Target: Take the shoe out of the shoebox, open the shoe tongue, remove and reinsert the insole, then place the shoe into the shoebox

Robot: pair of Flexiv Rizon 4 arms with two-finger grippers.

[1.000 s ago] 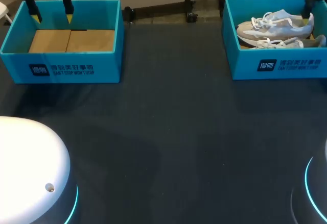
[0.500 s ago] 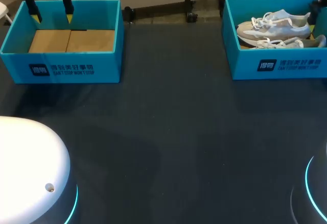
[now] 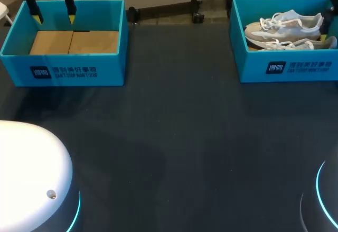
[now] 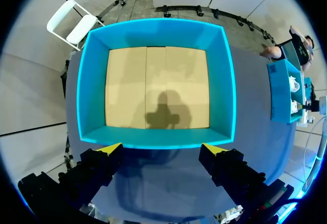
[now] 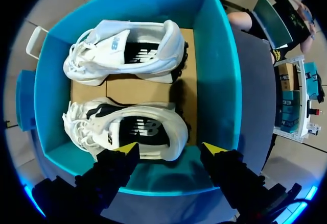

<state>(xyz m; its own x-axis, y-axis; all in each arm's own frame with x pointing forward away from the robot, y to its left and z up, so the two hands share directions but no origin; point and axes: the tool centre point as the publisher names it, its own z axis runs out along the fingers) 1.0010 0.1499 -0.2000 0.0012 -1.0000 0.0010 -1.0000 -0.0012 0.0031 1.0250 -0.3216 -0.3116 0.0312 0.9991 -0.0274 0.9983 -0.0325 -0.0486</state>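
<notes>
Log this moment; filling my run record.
left gripper: open, above left shoebox | right gripper: open, above shoes in right shoebox | shoes: untouched

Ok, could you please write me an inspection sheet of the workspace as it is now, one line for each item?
Surface: dark table, two boxes at its far side.
Job's things: right shoebox holds one white sneaker and a second white sneaker, side by side; left shoebox shows only its cardboard floor.
Clutter: nothing seen.
Grippers: left gripper open, over the left shoebox's wall; right gripper open, over the second white sneaker's heel end.
Cables: nothing seen.
Surroundings: nothing seen reaching over the table.
</notes>
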